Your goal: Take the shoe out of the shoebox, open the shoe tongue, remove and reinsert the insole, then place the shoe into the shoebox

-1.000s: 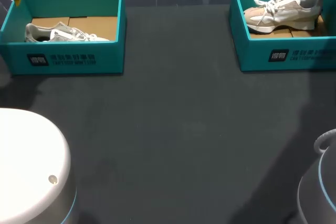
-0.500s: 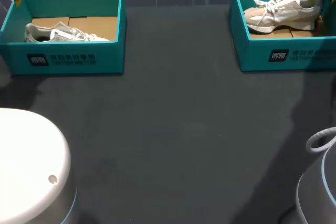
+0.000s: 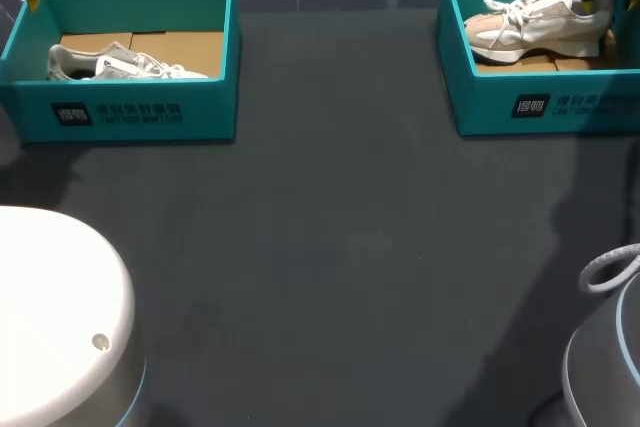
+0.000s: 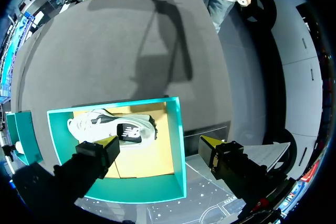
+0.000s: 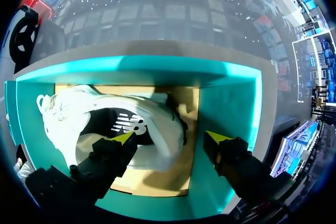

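The dark table (image 3: 340,247) bears a teal left shoebox (image 3: 200,107) and a teal right shoebox (image 3: 480,107), well apart.

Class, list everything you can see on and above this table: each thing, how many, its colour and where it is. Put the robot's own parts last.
Shoeboxes: two, teal, lidless; left shoebox at the table's far left, right shoebox at its far right.
Shoes: two, pale; left shoe, white-grey, in the left shoebox; right shoe, beige-white, in the right shoebox.
Cardboard lining: brown, on both box floors.
Table: one, dark grey, under both boxes.
Grippers: two, black with yellow tips, both open; left gripper above an end wall of the left shoebox, right gripper above the right shoe's heel end.
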Controlling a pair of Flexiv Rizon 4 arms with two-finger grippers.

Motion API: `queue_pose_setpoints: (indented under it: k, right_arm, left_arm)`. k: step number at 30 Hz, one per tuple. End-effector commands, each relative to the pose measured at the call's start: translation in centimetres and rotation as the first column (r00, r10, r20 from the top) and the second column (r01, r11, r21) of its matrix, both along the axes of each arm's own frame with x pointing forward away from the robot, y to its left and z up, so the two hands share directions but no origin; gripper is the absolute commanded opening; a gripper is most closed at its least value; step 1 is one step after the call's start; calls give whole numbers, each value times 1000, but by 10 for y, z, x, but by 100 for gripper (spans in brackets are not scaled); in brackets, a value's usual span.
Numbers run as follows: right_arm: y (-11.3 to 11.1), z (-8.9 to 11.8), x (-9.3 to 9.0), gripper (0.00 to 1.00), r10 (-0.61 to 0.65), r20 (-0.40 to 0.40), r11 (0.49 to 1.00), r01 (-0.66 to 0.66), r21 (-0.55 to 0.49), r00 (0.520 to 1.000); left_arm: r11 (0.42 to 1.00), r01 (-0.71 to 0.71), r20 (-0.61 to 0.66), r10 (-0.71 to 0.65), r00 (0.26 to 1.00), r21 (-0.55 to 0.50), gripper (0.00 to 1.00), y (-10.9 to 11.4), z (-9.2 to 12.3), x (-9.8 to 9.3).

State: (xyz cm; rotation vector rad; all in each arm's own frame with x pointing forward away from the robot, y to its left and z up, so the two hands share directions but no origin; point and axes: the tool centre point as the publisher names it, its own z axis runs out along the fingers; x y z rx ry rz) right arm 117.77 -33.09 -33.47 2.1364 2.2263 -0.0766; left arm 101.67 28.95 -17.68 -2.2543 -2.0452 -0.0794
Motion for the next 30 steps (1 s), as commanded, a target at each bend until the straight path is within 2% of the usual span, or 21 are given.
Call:
queue_pose_setpoints:
  k: [1,5,22,30]
  right_arm:
    - [-1,-8,12,75,-8,-67,1000,8,-2,998]
    - [0,-13,12,75,-12,-74,1000,12,-4,997]
    - [2,-32,10,62,-29,-116,999,31,15,993]
    - [2,-37,9,65,-37,-130,999,40,21,991]
  left_arm:
    - [1000,1,-2,-1,1000,1,100,0,0,1]
    - [1000,1,-2,-1,1000,1,100,0,0,1]
    - [1000,1,-2,-1,1000,1,100,0,0,1]
    - [1000,1,-2,-1,1000,1,100,0,0,1]
